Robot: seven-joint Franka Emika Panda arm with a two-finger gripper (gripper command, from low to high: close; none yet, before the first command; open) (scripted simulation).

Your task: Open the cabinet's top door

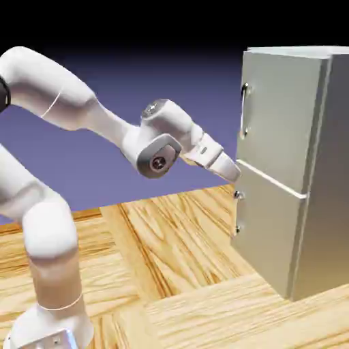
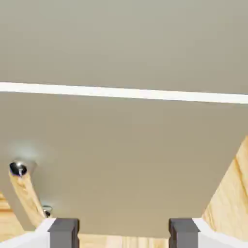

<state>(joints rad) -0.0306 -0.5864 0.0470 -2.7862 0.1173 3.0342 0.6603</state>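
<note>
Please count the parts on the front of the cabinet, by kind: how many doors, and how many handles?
Doors: 2 (upper, lower)
Handles: 2 (upper, lower)
Total: 4

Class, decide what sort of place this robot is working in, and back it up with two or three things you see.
Probably a simulated robotics workspace: a white robot arm stands on parquet-like wood, facing a grey two-door cabinet, before a plain blue-violet backdrop.
</note>
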